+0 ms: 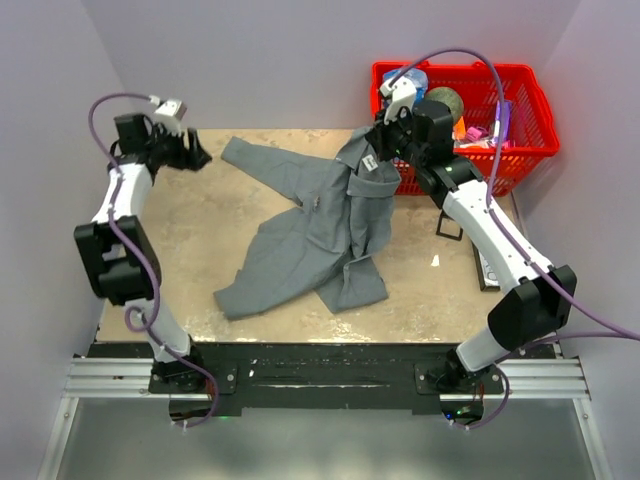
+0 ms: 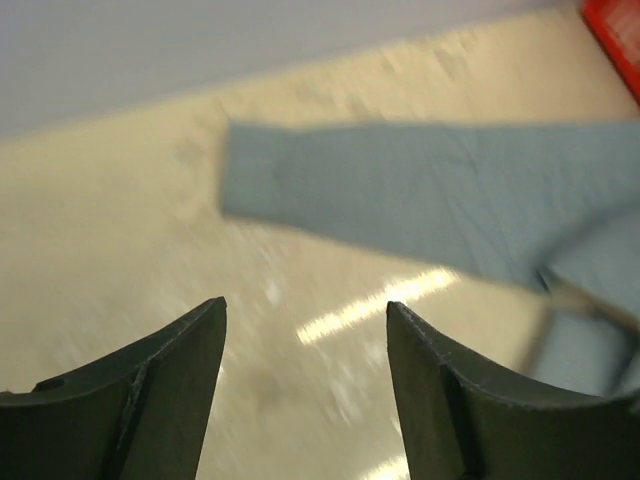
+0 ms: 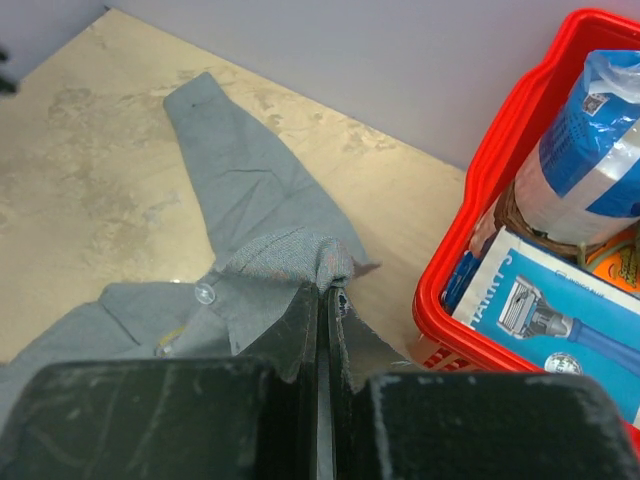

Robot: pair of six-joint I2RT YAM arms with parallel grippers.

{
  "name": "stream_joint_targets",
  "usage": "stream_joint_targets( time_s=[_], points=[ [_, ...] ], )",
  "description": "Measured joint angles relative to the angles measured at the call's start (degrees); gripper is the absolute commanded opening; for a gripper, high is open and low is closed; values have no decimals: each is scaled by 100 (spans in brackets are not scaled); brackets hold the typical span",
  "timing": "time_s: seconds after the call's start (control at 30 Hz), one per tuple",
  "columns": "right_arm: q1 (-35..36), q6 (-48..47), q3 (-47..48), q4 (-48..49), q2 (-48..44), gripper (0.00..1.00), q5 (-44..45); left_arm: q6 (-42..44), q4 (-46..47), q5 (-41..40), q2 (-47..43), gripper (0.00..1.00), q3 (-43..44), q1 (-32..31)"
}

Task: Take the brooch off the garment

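The garment (image 1: 320, 225), a grey button-up shirt, lies crumpled in the middle of the table with one sleeve (image 1: 262, 163) stretched to the far left. My right gripper (image 3: 328, 288) is shut on a fold of its collar (image 3: 290, 255) and holds it up at the back (image 1: 378, 150). The brooch's pale round end shows just left of the jaws. My left gripper (image 2: 306, 303) is open with nothing between its fingers, over bare tabletop at the far left (image 1: 197, 155), short of the sleeve's end (image 2: 400, 190).
A red basket (image 1: 530, 110) full of packaged goods stands at the back right, close to my right gripper; its rim (image 3: 470, 230) is just right of the jaws. A dark flat object (image 1: 450, 225) and a narrow strip (image 1: 487, 265) lie along the table's right edge.
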Motion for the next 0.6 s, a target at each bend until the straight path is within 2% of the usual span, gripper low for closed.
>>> stream_joint_targets(
  time_s=[0.17,0.3,0.4,0.6],
  points=[
    [0,72,2,9,59,0,-90,1390,-2033,935,-1283,69,-1716,428],
    [0,197,28,15,199,0,-267,2341,-3174,1084,-1471,69,-2903,332],
    [0,302,46,-13,367,0,-326,2636,-3617,957,-1432,67,-3418,295],
    [0,420,164,-87,595,0,-446,3025,-3884,739,-1128,63,-3613,299]
  ],
)
